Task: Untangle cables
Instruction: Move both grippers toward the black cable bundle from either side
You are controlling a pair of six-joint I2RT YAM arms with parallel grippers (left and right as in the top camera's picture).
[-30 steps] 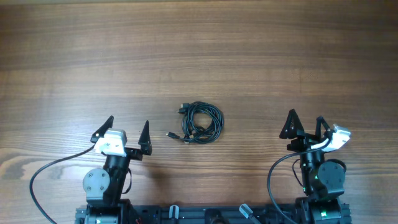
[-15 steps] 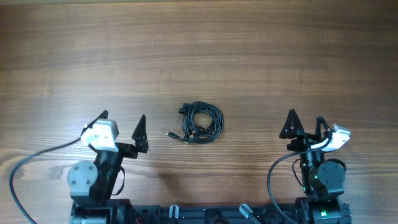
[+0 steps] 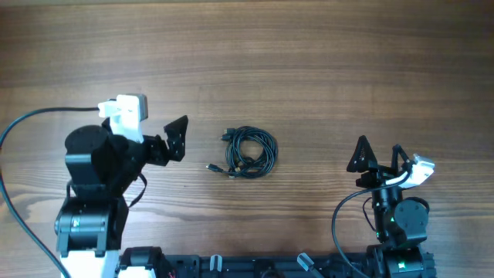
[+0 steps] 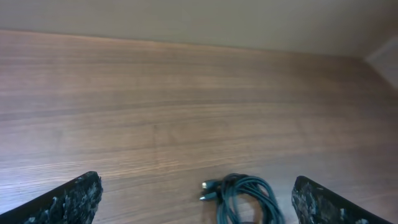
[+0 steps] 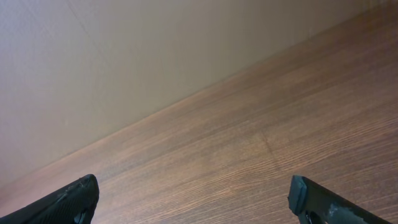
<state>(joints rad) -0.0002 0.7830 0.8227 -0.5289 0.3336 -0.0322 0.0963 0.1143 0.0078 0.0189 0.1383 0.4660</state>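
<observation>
Overhead, item one: the cables (image 3: 248, 152), thin black cords wound into one small round tangle, lying on the wood-grain table (image 3: 309, 62) near its middle. One connector plug (image 3: 210, 167) sticks out at the tangle's lower left. The left gripper (image 3: 160, 123) stands just left of the tangle, apart from it, carrying nothing; one dark finger (image 3: 178, 136) shows and the other is hidden under the white wrist camera (image 3: 123, 114). The right gripper (image 3: 379, 147) sits well to the right of the tangle, jaws spread wide, empty.

Left wrist: both fingers (image 4: 71, 200) enter at the bottom corners, far apart (the left gripper (image 4: 196, 182) at full spread). The cables (image 4: 245, 196) lie low in the frame between them, a little right of centre and ahead of the tips, untouched. Two plugs (image 4: 207, 185) point left out of the coil. Table (image 4: 186, 93) beyond, pale wall (image 4: 186, 15) behind.

Right wrist: right gripper (image 5: 193, 186) with tips wide apart, nothing between them. Bare table (image 5: 280, 124) and wall (image 5: 124, 62) only.
</observation>
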